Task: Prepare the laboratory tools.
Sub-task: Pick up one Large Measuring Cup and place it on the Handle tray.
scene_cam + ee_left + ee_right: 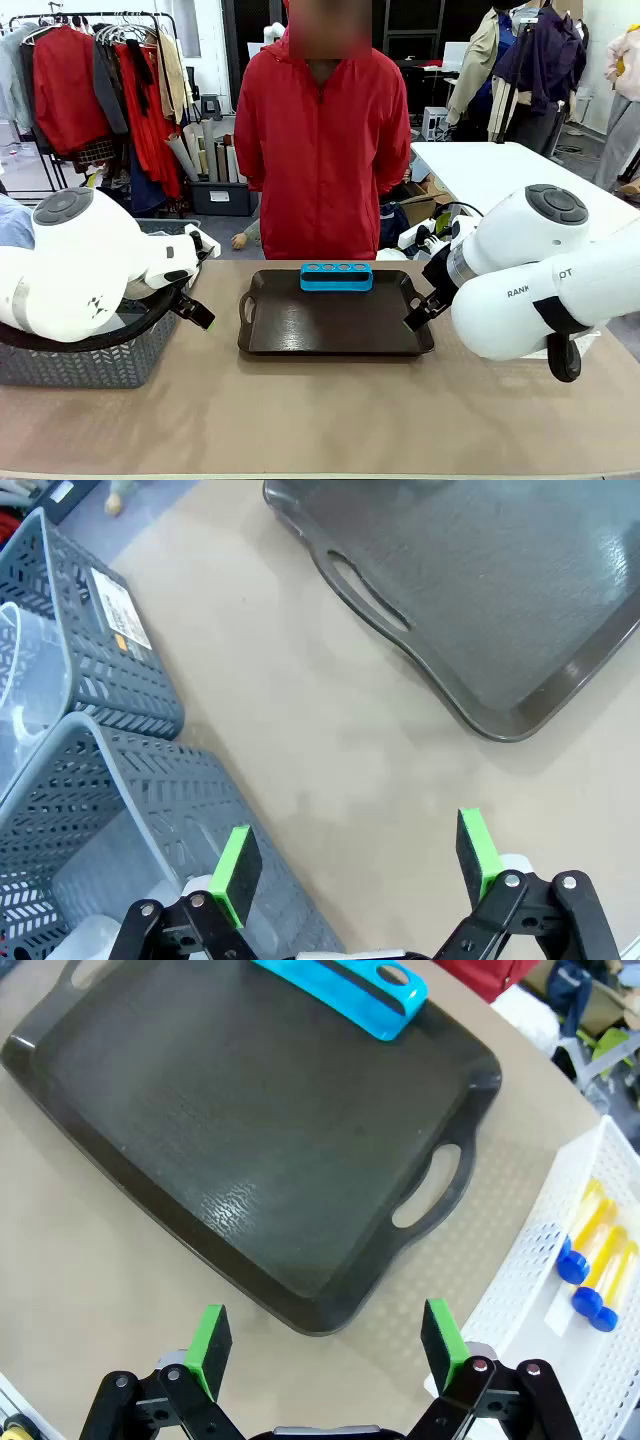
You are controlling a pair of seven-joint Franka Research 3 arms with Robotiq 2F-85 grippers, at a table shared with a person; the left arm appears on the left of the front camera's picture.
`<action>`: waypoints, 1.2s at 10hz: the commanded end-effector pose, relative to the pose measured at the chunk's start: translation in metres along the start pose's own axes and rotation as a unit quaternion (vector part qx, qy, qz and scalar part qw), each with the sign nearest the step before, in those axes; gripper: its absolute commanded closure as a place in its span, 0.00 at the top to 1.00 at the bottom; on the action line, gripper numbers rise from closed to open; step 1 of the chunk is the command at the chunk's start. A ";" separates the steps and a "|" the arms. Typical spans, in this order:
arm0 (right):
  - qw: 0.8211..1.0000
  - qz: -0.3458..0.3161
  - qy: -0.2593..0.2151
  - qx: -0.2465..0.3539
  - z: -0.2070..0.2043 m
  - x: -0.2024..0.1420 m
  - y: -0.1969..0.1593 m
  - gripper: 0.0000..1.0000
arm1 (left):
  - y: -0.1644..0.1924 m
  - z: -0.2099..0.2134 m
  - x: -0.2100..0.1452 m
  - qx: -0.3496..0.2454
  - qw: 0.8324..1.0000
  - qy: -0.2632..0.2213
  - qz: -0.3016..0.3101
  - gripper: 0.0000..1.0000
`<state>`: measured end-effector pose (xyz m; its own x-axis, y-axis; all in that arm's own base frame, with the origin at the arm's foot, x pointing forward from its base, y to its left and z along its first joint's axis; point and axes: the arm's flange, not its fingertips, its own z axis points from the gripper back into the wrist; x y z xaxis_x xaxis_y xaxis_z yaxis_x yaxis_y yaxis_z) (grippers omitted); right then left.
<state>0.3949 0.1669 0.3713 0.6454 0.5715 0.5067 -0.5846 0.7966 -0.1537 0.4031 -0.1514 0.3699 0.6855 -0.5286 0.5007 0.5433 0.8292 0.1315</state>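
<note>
Two hands, both released with jaws spread wide: left hand above bare worktop beside the grey baskets, right hand over the dark tray's near rim. Blue-capped tubes of orange liquid lie in the white basket (just beside the tray's handle). A blue rack sits at the tray's far edge; beyond stands a person in red.

Bright, even overhead light in all three views. Shadows are soft: a faint one under the tray rim, diffuse patches on the table at centre of left wrist view. Glare spot on tray, centre of right wrist view. Wrist views bow at edges; tubes at right edge slightly soft.
</note>
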 end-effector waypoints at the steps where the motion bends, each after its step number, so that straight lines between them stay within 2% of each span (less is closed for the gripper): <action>1: 1.000 0.000 0.000 0.000 0.000 0.000 0.000 1.00 | 0.000 0.000 0.000 0.000 1.000 0.000 0.000 1.00; 12: 1.000 0.000 0.000 0.000 0.000 0.000 0.000 1.00 | 0.000 0.000 0.000 0.000 1.000 0.000 0.000 1.00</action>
<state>0.3949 0.1669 0.3713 0.6451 0.5720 0.5066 -0.5849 0.7963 -0.1542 0.4031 -0.1514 0.3699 0.6855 -0.5286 0.5007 0.5433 0.8291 0.1315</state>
